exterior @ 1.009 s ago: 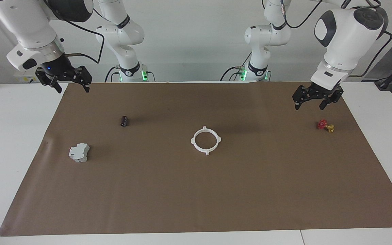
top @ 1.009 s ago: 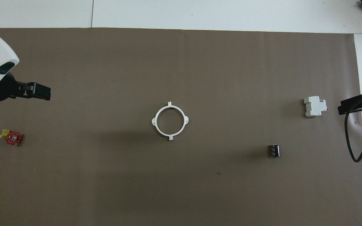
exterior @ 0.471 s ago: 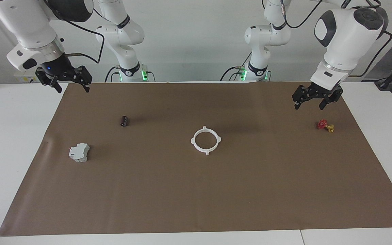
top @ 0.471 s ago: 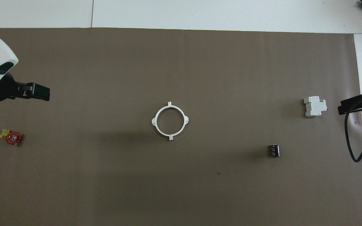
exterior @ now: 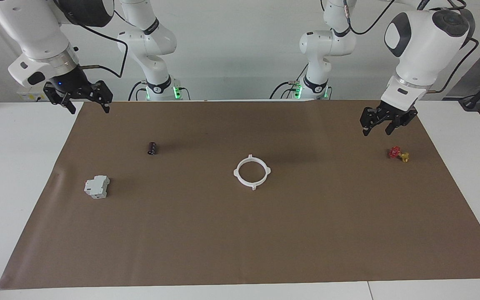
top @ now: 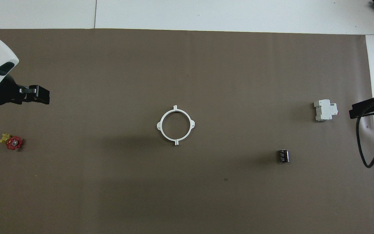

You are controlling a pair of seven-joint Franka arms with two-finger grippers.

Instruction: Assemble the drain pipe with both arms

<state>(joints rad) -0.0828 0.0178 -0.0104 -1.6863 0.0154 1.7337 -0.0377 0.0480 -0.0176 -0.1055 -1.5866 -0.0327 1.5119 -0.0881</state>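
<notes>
The white jointed left arm holds its black two-finger left gripper (exterior: 377, 130) raised, fingers pointing down, mostly open and empty. The white right arm waits, its black right gripper (exterior: 86, 109) raised (spread wide, empty).

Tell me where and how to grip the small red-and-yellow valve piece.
Take the small red-and-yellow valve piece from straight above, fingers across the red handwheel's rim. It lies low on the brown paper mat with bare mat all round, and the wheel is probably its broadest graspable part. The left gripper hangs closest.
</notes>
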